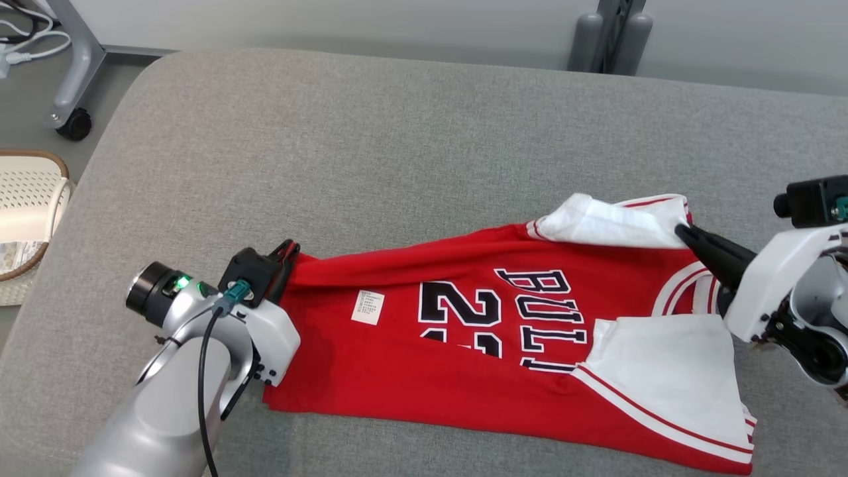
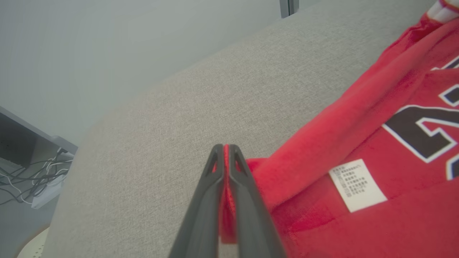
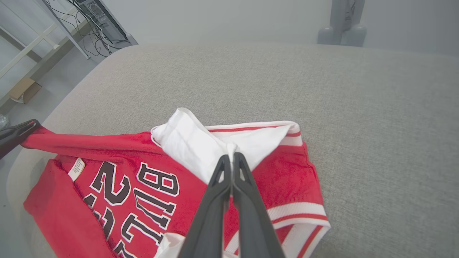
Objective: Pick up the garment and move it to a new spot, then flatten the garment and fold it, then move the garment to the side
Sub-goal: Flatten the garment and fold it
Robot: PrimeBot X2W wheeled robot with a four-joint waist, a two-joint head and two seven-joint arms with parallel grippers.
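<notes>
The red jersey (image 1: 464, 358) lies on the near part of a grey padded surface (image 1: 397, 146), w/ the hem toward the robot's left and the neck toward its right. The front is up: black number and letters w/ white outline. A small white label (image 1: 368, 307) sits on the red cloth not far from the hem.

L claw (image 1: 286, 255) is closed on the far corner of the hem. In the left wrist view a thin strip of red cloth is pinched between its two dark fingers (image 2: 247, 186). R claw (image 1: 682, 232) is closed on the white flap at the far shoulder, which is turned over so the white inner side shows; in the right wrist view the fingertips (image 3: 241, 161) meet on the white cloth. Between the two claws the far edge of the jersey makes a raised, rolled ridge, approx. straight.

The near shoulder is also turned over, white side up, w/ a red stripe along the edge. The near hem corner lies flat on the surface.

On the floor at the robot's left stands a pale basket (image 1: 26, 199), well apart from the jersey.
</notes>
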